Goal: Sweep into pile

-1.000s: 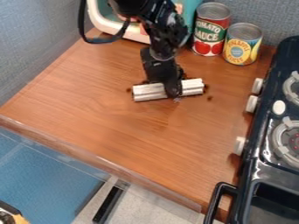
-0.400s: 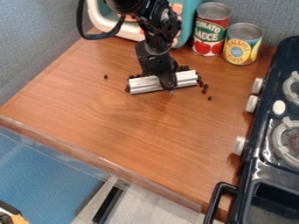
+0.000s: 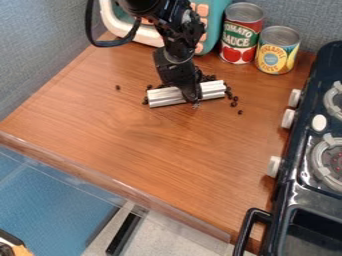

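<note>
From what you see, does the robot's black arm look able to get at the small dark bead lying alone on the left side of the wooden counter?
Probably yes: only bare wood shows between the silvery ridged bar at the black gripper and that small dark bead.

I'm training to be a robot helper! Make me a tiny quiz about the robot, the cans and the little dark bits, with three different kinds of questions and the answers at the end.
1. True or false: the red can and the yellow can stand next to each other.
2. Where is the dark bit farthest to the left of the picture?
A) on the stove
B) on the table
C) on top of the red can
3. Fill in the blank: the robot's hand holds a silver ____.

Key: 1. True; 2. B; 3. bar
</note>
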### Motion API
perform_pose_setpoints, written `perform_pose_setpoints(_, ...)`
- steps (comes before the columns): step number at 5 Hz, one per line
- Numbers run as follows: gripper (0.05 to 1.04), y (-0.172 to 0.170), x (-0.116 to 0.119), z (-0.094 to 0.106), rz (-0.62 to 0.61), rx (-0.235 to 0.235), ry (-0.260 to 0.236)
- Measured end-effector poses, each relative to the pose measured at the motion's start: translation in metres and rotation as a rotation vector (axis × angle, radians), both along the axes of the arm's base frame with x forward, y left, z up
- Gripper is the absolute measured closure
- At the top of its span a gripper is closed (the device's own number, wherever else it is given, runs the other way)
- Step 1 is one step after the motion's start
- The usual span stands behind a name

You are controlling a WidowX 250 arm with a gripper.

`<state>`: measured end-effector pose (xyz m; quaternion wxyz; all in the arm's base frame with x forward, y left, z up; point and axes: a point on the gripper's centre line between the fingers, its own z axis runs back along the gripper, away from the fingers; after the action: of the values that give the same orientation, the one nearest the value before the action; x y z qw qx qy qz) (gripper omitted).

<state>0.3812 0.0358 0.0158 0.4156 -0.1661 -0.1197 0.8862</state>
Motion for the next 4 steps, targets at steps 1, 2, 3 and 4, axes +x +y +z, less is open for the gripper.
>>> perform_pose_setpoints(1,0.736,0.017,-0.019,0.003,0.034,-0.035,0.034)
perform_pose_setpoints(2,0.736,0.020,-0.030,0.010,0.020,-0.073,0.056)
perform_pose_setpoints(3,0.736,0.022,-0.035,0.038,0.007,-0.108,0.015)
perform_pose_setpoints(4,0.736,0.023,-0.041,0.051,-0.034,-0.134,-0.003)
